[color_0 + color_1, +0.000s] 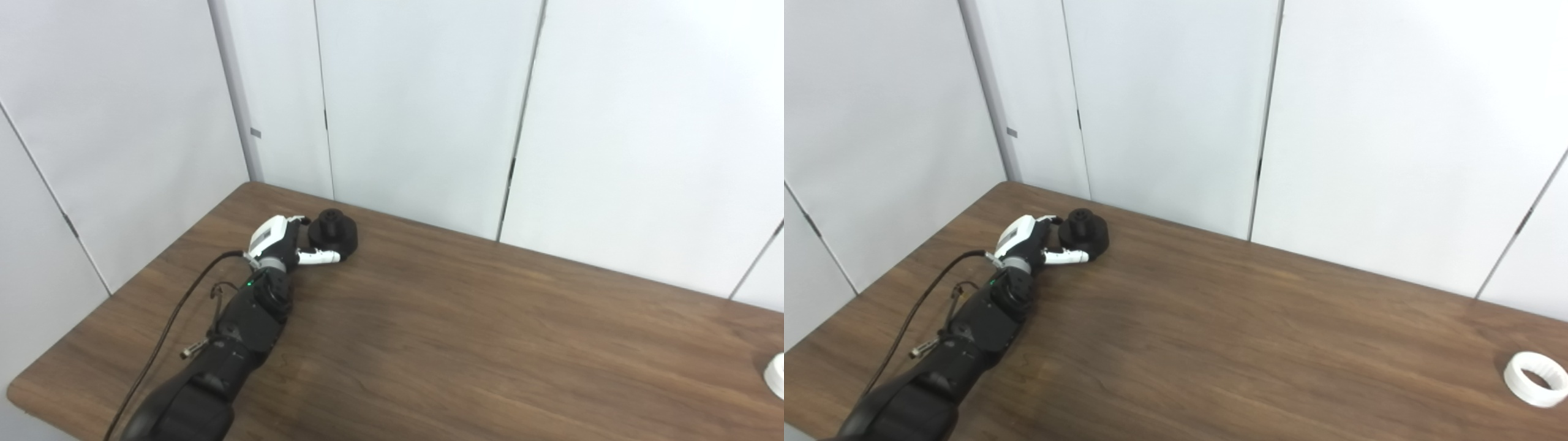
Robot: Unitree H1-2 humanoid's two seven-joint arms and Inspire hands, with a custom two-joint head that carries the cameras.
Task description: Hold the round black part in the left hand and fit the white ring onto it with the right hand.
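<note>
The round black part (334,234) sits on the wooden table (465,331) near its far left corner, a small knob on top of it. My left hand (283,242) reaches it from the left. The white thumb (318,257) lies along the part's front side and the fingers (299,220) curl against its back left side, but the hand is still open around it. The white ring (1535,379) lies flat on the table at the far right, cut by the frame edge in the left eye view. My right hand is not in view.
White wall panels (416,104) stand right behind the table's far edge, close to the black part. A black cable (177,312) runs along my left forearm. The table's left edge (122,288) slants near the arm.
</note>
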